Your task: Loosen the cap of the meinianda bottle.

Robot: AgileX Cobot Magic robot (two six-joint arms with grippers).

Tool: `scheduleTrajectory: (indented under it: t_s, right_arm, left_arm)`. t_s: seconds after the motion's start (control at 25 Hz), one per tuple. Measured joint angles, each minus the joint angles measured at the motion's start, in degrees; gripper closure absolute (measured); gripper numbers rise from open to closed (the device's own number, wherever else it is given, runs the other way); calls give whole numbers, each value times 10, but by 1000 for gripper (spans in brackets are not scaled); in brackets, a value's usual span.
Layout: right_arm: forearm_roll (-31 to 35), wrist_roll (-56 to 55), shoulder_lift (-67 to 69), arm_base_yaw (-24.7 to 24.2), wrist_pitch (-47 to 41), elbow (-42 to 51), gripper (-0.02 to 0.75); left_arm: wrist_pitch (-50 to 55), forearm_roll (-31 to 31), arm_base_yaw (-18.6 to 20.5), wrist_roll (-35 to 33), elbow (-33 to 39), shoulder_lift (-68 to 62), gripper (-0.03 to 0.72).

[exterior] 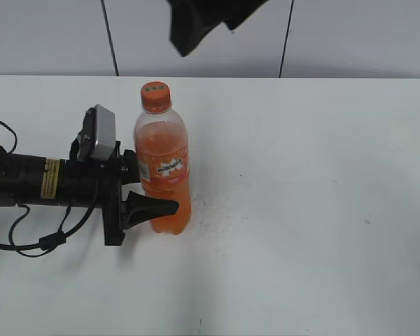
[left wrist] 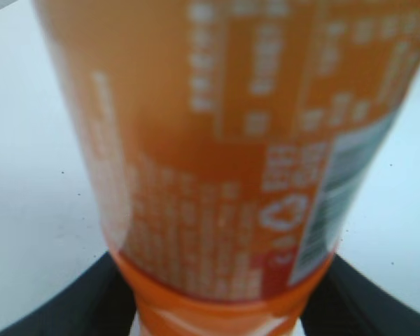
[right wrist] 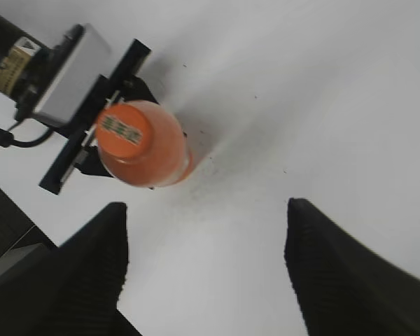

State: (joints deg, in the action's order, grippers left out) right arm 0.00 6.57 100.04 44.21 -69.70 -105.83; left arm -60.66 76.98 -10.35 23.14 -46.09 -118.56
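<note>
Front-left of table (exterior: pixel 322 266): left arm lies low and level, coming in from the left edge, wrist camera block on top.
left gripper (exterior: pixel 156 189): clamped on the meinianda bottle (exterior: pixel 164 168) at its lower body; near finger (exterior: pixel 154 207) visible in front of the bottle, far finger mostly hidden behind it.
left wrist view: filled by blurred label (left wrist: pixel 266 140), dark fingers low on both sides; actual contact hard to confirm there, but the exterior view shows the bottle sitting right between them.
bottle position: upright on the white table, left of centre, orange drink up to the shoulder.
cap (exterior: pixel 155 96): on the neck, looks fully seated and level; nothing touching it.
right gripper (right wrist: pixel 206 280): fingers spread wide apart, holding nothing; seen from its own camera it hangs high above the table, looking down on the cap (right wrist: pixel 124 130), which sits up and left of the gap between the fingers.
right arm pose: only a dark piece shows at the top edge of the exterior view, well above the bottle.
progress: bracing done, I judge; bottle steadied by the left side.
left to do: bring the right gripper over and down onto the cap, close on it, twist it loose; only the approach started as far as shown.
back: white wall panels with dark seams.
</note>
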Motion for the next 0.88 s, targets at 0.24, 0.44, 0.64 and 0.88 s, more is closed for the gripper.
scheduleTrajectory:
  t_s: [0.24, 0.44, 0.64, 0.88]
  right_arm:
    - [-4, -8, 71, 51, 0, -59, 216]
    - [-31, -25, 95, 57, -1, -64, 216]
    - [-53, -50, 102, 57, -1, -64, 216]
    - [-55, -71, 119, 57, -1, -65, 218]
  left_arm:
    - [0, 0, 0, 0, 0, 0, 283]
    - [-1, 0, 0, 0, 0, 0, 283]
    - [-1, 0, 0, 0, 0, 0, 283]
    - [-1, 0, 0, 0, 0, 0, 283]
